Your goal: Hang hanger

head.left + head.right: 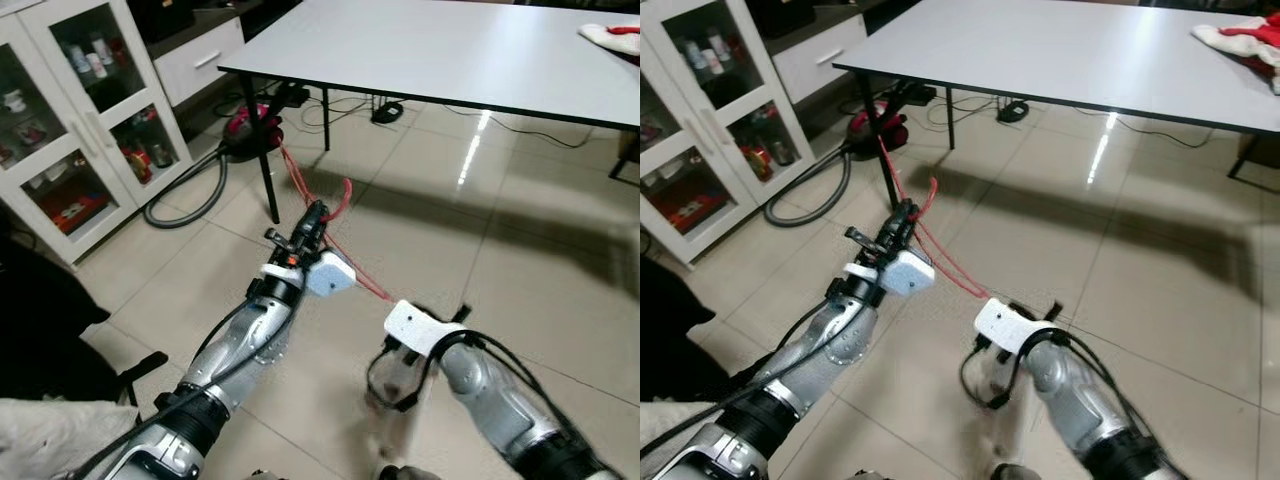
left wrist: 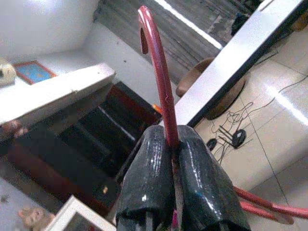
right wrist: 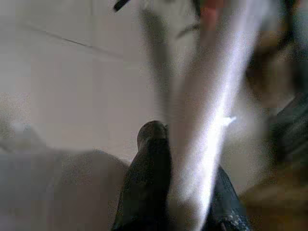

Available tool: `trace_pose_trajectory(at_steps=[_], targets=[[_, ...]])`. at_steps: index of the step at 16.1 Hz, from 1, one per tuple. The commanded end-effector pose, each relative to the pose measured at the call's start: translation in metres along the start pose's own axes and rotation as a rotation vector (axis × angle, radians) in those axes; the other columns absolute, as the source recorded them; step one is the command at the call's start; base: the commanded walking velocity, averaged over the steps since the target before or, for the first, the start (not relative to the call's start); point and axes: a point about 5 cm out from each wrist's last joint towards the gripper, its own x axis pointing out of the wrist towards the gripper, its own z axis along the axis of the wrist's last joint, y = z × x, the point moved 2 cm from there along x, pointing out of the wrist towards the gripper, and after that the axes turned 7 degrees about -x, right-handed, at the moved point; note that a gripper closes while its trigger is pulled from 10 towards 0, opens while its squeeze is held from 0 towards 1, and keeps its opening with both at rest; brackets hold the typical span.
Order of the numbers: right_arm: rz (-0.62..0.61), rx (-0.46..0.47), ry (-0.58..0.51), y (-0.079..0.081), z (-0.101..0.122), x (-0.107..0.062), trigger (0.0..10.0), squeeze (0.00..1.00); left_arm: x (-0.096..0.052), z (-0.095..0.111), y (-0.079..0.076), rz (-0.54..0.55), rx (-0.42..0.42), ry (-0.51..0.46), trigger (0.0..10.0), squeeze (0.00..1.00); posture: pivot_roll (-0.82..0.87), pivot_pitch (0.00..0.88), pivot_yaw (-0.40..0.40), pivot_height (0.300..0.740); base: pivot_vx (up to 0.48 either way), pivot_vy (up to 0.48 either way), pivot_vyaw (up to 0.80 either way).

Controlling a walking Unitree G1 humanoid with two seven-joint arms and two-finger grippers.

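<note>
While the head camera is looking down over a tiled floor [image 1: 520,230], the left end effector [image 1: 312,222] is reaching forward with its two black fingers pinched together on one red hanger [image 1: 340,205], whose hook is rising just beyond the fingertips and whose wire body is trailing back toward the right arm. One grey desk [image 1: 450,50] is standing ahead, with one red and white cloth [image 1: 1240,40] lying at its far right corner, one red vacuum cleaner [image 1: 250,125] sitting by its leg, and one white glass-door cabinet [image 1: 70,110] standing to the left. Along the left wrist, both fingers [image 2: 149,183] are pressing the hanger's neck between them. Along the right wrist, the right end effector [image 3: 175,192] is gripping a blurred white stick-like object [image 3: 207,120].
</note>
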Motion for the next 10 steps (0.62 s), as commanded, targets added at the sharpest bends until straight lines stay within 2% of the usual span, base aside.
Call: trace_pose_trajectory(at_steps=[1,2,3,5,7,8,10], targets=[[-0.033,-0.152,-0.021,-0.001,-0.003,-0.004,0.0,0.00,-0.003,-0.028,0.024,0.094,-0.016,0.133,10.0,0.00,-0.14,0.072,0.087,0.740,0.000,0.000,0.00],[-0.039,-0.211,-0.043,0.000,-0.003,-0.007,0.0,0.00,-0.004,-0.035,0.027,0.108,-0.048,0.185,10.0,0.00,-0.14,0.071,0.087,0.740,0.000,0.000,0.00],[-0.039,-0.308,-0.092,0.005,0.000,-0.014,0.0,0.00,-0.006,-0.049,0.033,0.145,-0.094,0.272,10.0,0.00,-0.14,0.070,0.089,0.740,0.000,0.000,0.00],[-0.031,-0.422,-0.176,0.011,0.005,-0.023,0.0,0.00,-0.010,-0.067,0.039,0.192,-0.155,0.384,10.0,0.00,-0.14,0.072,0.087,0.740,0.000,0.000,0.00],[-0.038,-0.492,-0.249,0.013,0.017,-0.026,0.0,0.00,-0.010,-0.068,0.040,0.200,-0.163,0.392,10.0,0.00,-0.15,0.071,0.087,0.740,0.000,0.000,0.00],[-0.064,-0.473,-0.278,0.010,0.028,-0.024,0.0,0.00,-0.010,-0.069,0.034,0.199,-0.228,0.422,10.0,0.00,-0.15,0.069,0.087,0.740,0.000,0.000,0.00],[-0.103,-0.399,-0.298,0.002,0.043,-0.019,0.0,0.00,-0.010,-0.070,0.021,0.178,-0.414,0.489,10.0,0.00,-0.16,0.067,0.086,0.740,0.000,0.000,0.00]])
